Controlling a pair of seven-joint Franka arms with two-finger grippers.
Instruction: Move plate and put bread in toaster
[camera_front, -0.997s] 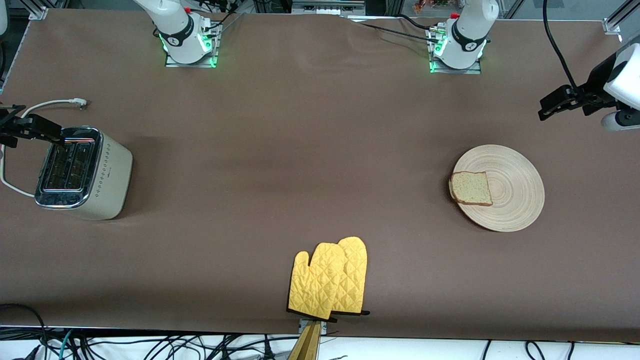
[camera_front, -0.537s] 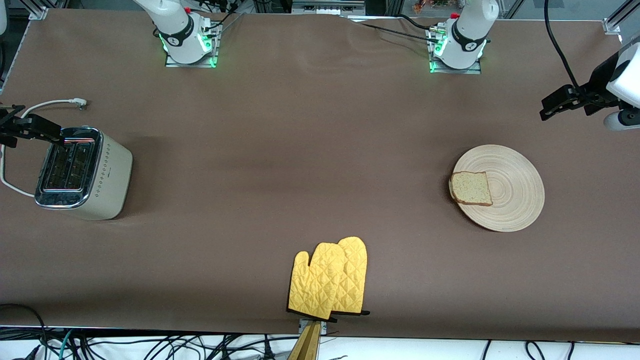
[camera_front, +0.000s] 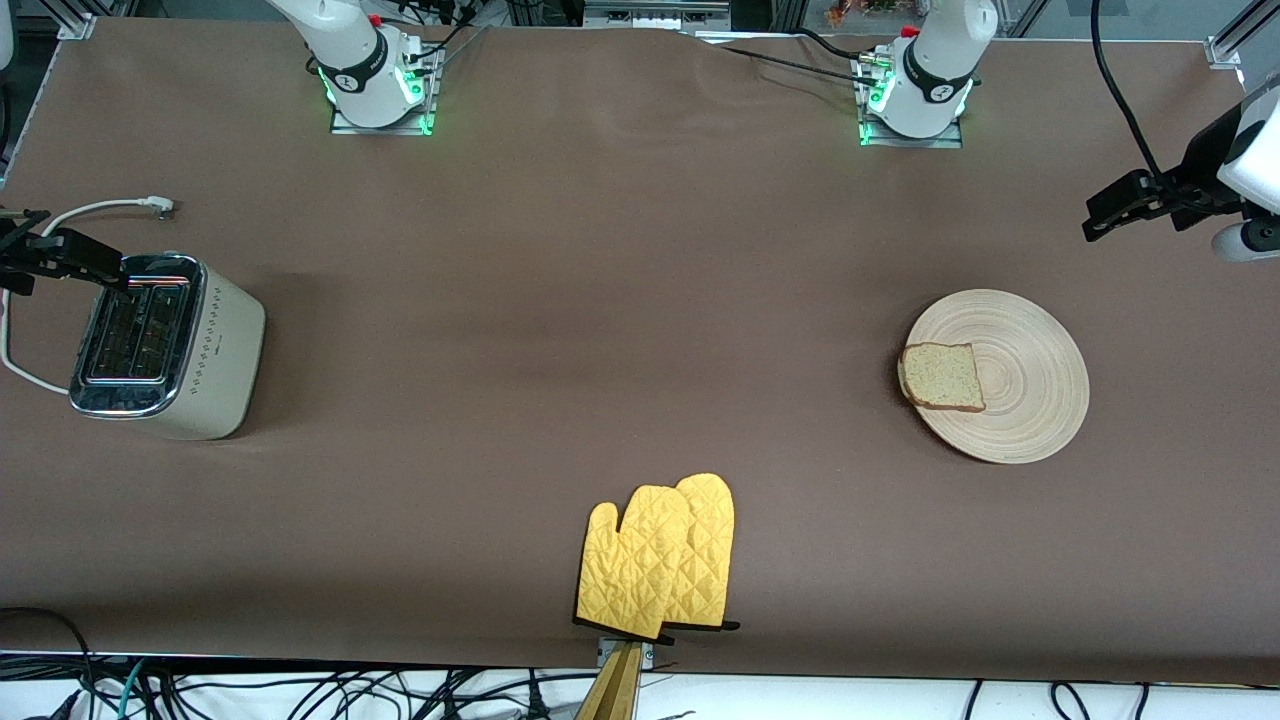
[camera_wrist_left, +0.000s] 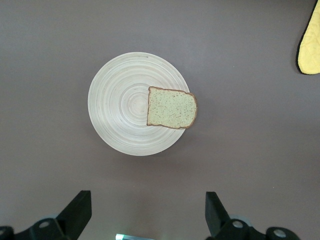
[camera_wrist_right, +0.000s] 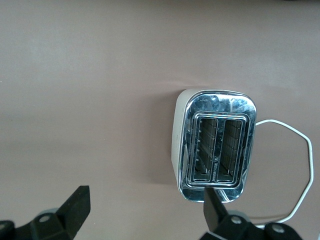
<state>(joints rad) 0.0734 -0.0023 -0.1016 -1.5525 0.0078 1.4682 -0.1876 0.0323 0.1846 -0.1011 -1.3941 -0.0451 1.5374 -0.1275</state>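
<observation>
While the bread (camera_front: 941, 376) lies on the plate (camera_front: 1030, 400) at the rim facing the table's middle, both slots of the toaster (camera_front: 160, 345) at the right arm's end stand empty. Left gripper (camera_wrist_left: 145, 212) hangs high near the plate, fingers wide, empty. Right gripper (camera_wrist_right: 145, 212) over the toaster's edge, fingers wide, empty. 2 yellow oven mitts (camera_front: 660, 558) overlap near the front edge.

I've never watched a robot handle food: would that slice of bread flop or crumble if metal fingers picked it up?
The bread looks thin and soft, so it would probably bend or dent under a hard pinch. It seems light. It overhangs the plate rim, which may leave an edge easy to grab.
</observation>
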